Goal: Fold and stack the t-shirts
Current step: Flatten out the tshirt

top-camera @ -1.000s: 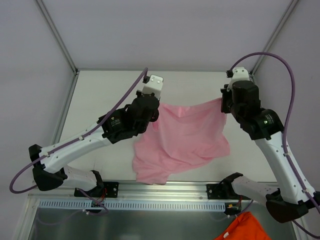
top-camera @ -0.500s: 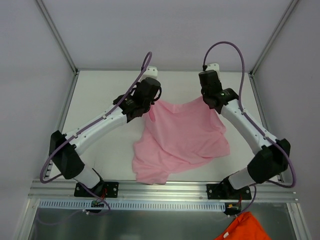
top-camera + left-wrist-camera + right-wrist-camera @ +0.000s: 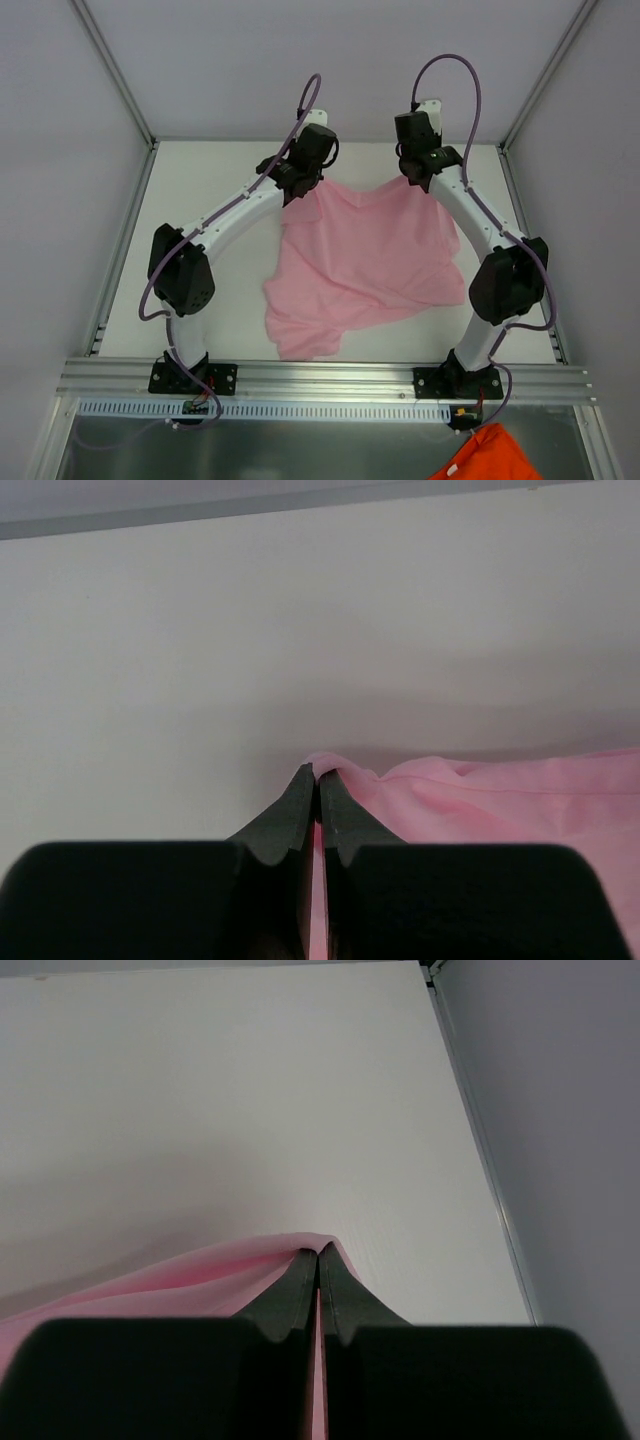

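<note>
A light pink t-shirt [image 3: 360,265] hangs and drapes between both arms over the middle of the white table [image 3: 200,200]. Its near part lies crumpled toward the front edge. My left gripper [image 3: 297,188] is shut on the shirt's far left corner; the left wrist view shows pink fabric [image 3: 480,800] pinched between the black fingertips [image 3: 297,805] at the gripper [image 3: 317,772]. My right gripper [image 3: 416,182] is shut on the far right corner, and the pink cloth [image 3: 150,1285] runs off to the left from that gripper [image 3: 318,1250] in the right wrist view.
An orange cloth [image 3: 490,455] lies below the table's front rail at the bottom right. Metal frame posts [image 3: 115,75] and grey walls bound the table at the back and both sides. The right edge rail [image 3: 480,1140] runs close to my right gripper.
Both grippers have carried the shirt's far corners toward the back of the table and closer together. The arms have stretched out, and the shirt has been pulled longer.
</note>
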You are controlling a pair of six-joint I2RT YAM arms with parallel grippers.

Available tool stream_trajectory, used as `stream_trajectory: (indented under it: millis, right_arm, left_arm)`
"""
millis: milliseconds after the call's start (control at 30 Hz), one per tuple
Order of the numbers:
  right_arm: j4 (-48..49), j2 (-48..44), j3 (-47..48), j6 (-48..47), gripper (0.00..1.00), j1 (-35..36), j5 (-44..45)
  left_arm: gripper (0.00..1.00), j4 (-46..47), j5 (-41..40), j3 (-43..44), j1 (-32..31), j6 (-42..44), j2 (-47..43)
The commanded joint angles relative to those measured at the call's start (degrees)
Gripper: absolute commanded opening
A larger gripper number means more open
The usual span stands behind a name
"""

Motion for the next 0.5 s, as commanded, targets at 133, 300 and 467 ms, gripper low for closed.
stream_trajectory:
  millis: [133, 300, 467]
  right_arm:
    - [2.45, -0.4, 1.05, -0.01, 0.01, -2.7, 8.22]
    - [3.94, -0.49, 0.7, -0.71, 0.01, -3.93, 10.86]
    - [4.12, 1.18, 2.1, 0.25, 0.01, -5.6, 12.88]
  left_arm:
    - [0.0, -1.67, 0.82, 13.76, 1.87, 0.11, 8.54]
    - [0.0, -4.65, 0.82, 23.15, 3.45, 0.46, 14.43]
    - [0.0, -5.45, 0.56, 24.76, 5.03, -0.67, 16.11]
